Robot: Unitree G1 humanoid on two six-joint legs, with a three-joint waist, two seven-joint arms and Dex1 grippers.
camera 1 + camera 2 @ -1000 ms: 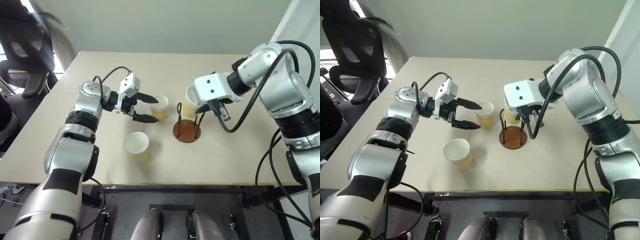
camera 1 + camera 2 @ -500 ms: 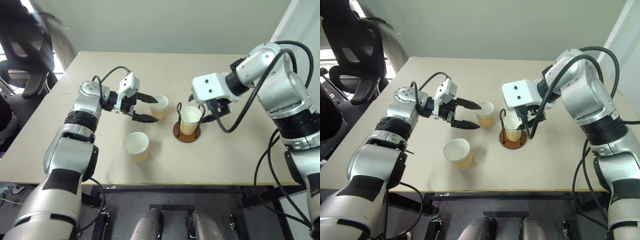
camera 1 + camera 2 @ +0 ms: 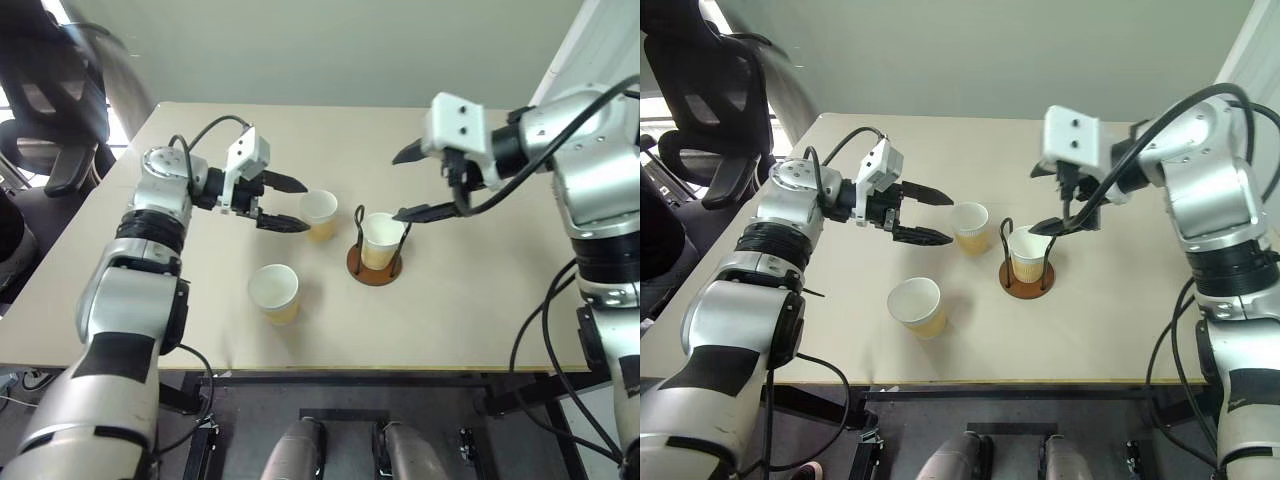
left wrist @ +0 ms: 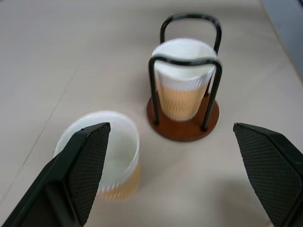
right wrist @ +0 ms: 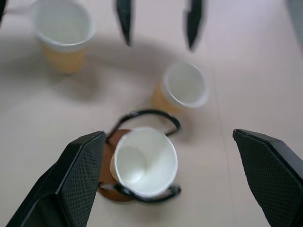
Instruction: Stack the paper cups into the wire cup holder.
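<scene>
We see one paper cup (image 3: 1027, 255) standing in the wire cup holder (image 3: 1026, 279) on the bench (image 3: 1110, 330), our right pincer (image 3: 1047, 198) spread wide above it. Our left pincer (image 3: 937, 217) gapes beside a second cup (image 3: 971, 227); a third cup (image 3: 917, 306) stands nearer us.

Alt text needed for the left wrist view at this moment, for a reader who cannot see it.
A paper cup stands upright inside the wire cup holder on a beige table. A second paper cup stands on the table beside the holder, nearer the camera, partly behind one finger of the open left gripper.
</scene>
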